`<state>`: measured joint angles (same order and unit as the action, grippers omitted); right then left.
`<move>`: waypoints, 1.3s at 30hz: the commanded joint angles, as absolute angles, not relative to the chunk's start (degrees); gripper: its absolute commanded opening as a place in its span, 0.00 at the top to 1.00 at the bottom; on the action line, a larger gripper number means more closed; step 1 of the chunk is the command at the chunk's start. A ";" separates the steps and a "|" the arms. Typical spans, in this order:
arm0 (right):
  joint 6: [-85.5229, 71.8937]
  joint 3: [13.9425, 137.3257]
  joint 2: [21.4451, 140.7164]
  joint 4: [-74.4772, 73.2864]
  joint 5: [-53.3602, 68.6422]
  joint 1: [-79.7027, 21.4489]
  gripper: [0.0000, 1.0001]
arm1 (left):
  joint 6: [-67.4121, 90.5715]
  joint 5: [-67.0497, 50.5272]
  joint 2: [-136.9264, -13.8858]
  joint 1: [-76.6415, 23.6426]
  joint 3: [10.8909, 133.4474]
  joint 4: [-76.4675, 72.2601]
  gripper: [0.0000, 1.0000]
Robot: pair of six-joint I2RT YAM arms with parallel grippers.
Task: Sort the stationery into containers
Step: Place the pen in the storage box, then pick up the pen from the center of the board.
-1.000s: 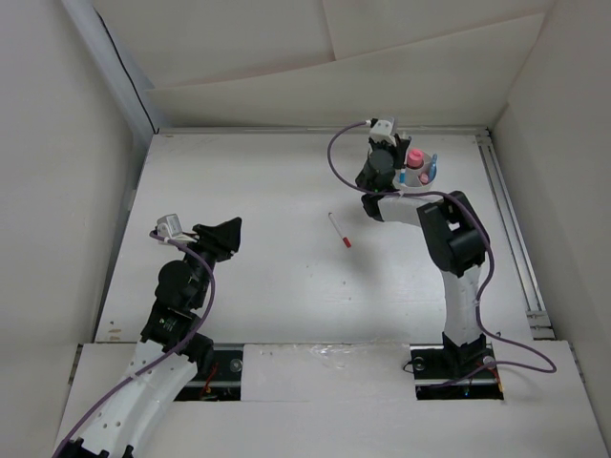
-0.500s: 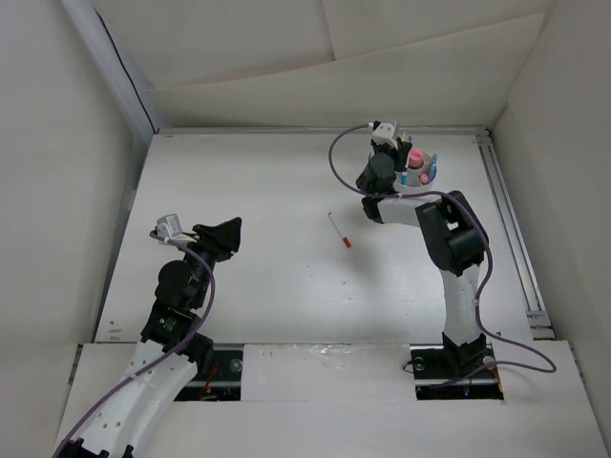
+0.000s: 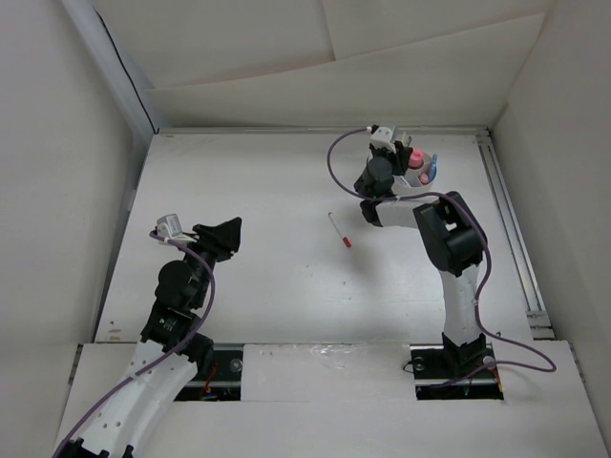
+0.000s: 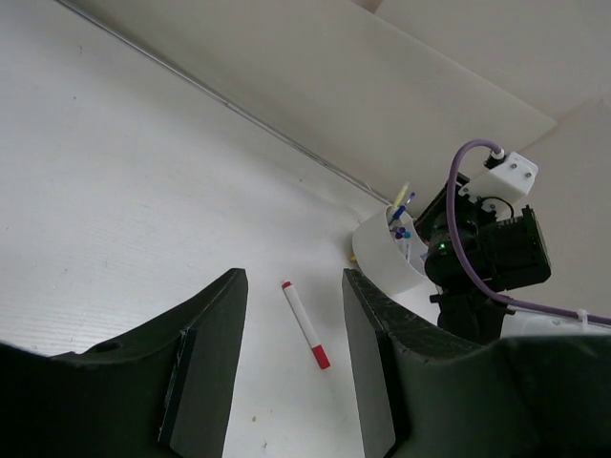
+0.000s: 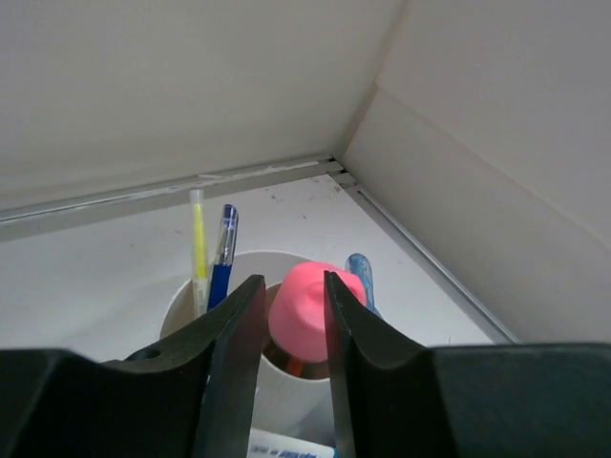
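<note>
Tub (image 5: 178,310), upper right by back wall: glue stick (image 5: 304,310), yellow pen (image 5: 199,253), blue pen (image 5: 222,258) upright inside. Right gripper (image 5: 291,280) just beside it, jaws parted, empty. Left gripper (image 4: 291,277) spread, lower left. Red-capped pen (image 3: 340,230) lies mid-table, bare surface all round.

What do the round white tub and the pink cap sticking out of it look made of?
The white tub looks like smooth, matte plastic: thin, even rim, no grain. The pink cap also looks like moulded plastic, with a soft sheen and rounded edges, though rubber is possible.
</note>
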<state>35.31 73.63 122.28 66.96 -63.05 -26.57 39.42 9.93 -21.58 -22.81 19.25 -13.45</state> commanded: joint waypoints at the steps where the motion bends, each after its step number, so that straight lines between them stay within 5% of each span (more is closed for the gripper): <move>1: 34.54 73.39 118.04 69.18 -63.98 -28.73 0.62 | 38.58 10.20 -21.01 -23.03 19.25 -15.12 0.59; 9: 26.65 70.85 110.50 60.84 -64.51 -32.51 0.58 | 38.58 10.20 -20.48 -23.03 19.77 -14.59 0.59; 14: 4.79 69.52 101.09 33.72 -56.98 -34.63 0.83 | 38.58 9.67 -20.48 -23.03 19.78 -14.59 0.59; 16: -2.69 71.10 96.97 23.25 -44.26 -35.16 0.91 | 38.58 9.67 -20.48 -23.03 19.78 -14.59 0.59; 26: -18.89 62.76 88.77 2.74 -13.90 -36.56 1.00 | 38.58 9.14 -20.48 -23.03 19.78 -14.59 0.59; 29: -18.90 64.59 93.06 -4.29 -12.39 -37.35 0.87 | 38.58 9.14 -20.48 -23.03 19.78 -14.59 0.59; 30: -18.90 67.21 96.12 -6.57 -13.35 -37.88 0.79 | 38.58 9.14 -20.48 -23.03 19.78 -14.59 0.59; 31: -18.20 68.28 97.54 -9.38 -14.14 -38.40 0.61 | 38.58 9.14 -20.48 -23.03 19.78 -14.59 0.59; 34: -18.72 71.80 102.55 -11.51 -17.48 -39.20 0.39 | 38.58 9.14 -20.48 -23.03 19.78 -14.59 0.59; 39: -19.95 75.06 106.78 -13.10 -17.49 -39.73 0.22 | 38.58 9.14 -20.48 -23.03 19.78 -14.59 0.59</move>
<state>-18.50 71.05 107.22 -11.20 -17.06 -39.46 39.42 9.65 -21.08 -22.81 19.25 -12.99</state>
